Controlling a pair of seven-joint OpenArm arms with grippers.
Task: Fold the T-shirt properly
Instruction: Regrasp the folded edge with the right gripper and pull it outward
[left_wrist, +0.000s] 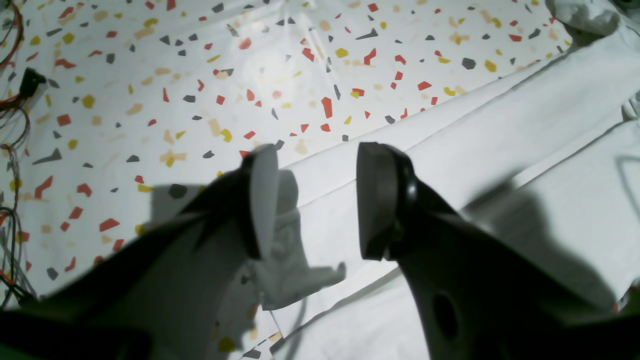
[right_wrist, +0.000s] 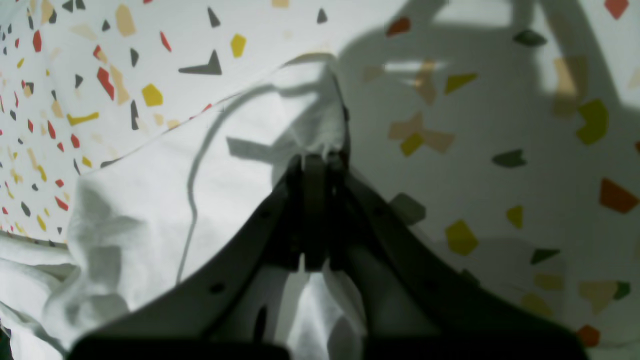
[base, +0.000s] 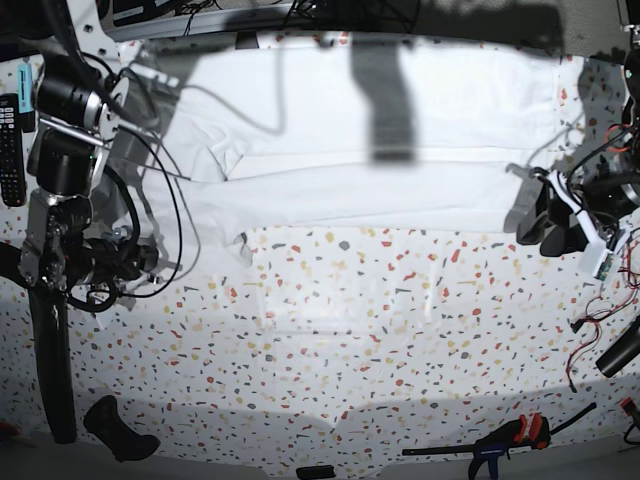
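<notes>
While T-shirt (base: 400, 150) lies spread at 12 o'clock, folding barely begun: right fingers (right_wrist: 315, 165) pinch its edge; left fingers (left_wrist: 315, 200) gape, empty.

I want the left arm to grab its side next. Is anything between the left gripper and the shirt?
Nothing visible. The left gripper stands open right over the T-shirt's near edge, with only cloth and bare table between its fingers. The right gripper is already shut on the T-shirt.

White T-shirt (base: 400, 130) flat across far side of speckled table (base: 350, 330), arms at both edges
</notes>
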